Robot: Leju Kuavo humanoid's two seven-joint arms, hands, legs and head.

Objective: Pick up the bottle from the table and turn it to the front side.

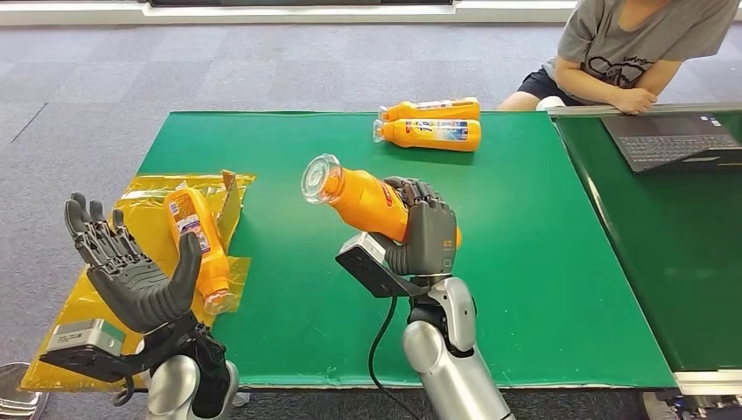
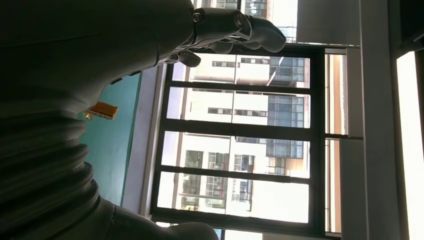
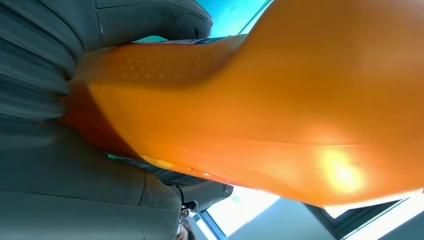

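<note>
R hand [image 1: 426, 234] fingers wrap bottle [image 1: 363, 199] mid-body, prob. off table [image 1: 542, 262].

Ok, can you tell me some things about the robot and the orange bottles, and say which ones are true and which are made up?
1. The right hand holds an orange bottle up off the green table. True.
2. The left hand holds a bottle too. False: it holds nothing, its fingers spread apart.
3. Two bottles lie side by side at the far edge of the table. True.
4. The bottle on the yellow sheet stands upright. False: it lies on its side on the yellow sheet.
5. A laptop sits on the next table, near a person. True.
</note>
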